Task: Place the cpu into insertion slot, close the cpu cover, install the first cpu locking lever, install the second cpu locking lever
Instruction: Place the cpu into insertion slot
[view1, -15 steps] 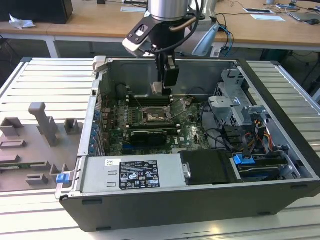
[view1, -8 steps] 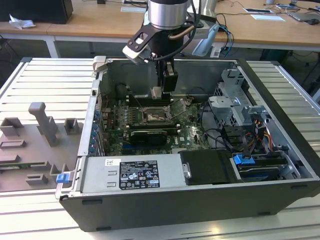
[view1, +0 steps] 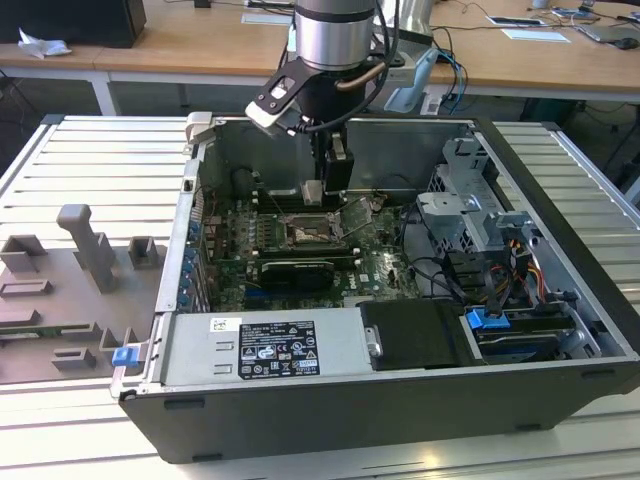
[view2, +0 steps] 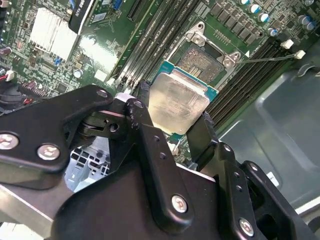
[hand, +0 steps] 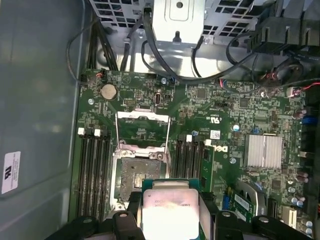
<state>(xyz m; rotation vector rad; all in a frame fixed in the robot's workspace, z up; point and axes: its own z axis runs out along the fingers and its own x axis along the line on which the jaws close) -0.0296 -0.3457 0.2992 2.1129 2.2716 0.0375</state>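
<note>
My gripper (view1: 313, 196) hangs inside the open computer case, a little above the motherboard, shut on the cpu (view2: 177, 102). The cpu is a flat silver square on a green base, pinched at two opposite edges by the black fingers (view2: 145, 107). In the first wrist view the cpu (hand: 170, 210) sits just short of the insertion slot (hand: 136, 175), whose dark square frame and pale centre lie uncovered. The cpu cover (hand: 142, 117) is swung open on the far side of the slot. A thin wire lever (view2: 270, 57) stands free beside the slot (view2: 205, 57).
Long black memory slots (hand: 95, 170) flank the socket on both sides. A ribbed heatsink (hand: 263, 151) and cables (hand: 200, 60) lie nearby. The drive cage (view1: 470, 215) and power supply (view1: 265, 350) bound the case. Grey fixtures (view1: 90, 250) stand on the table at the exterior view's left.
</note>
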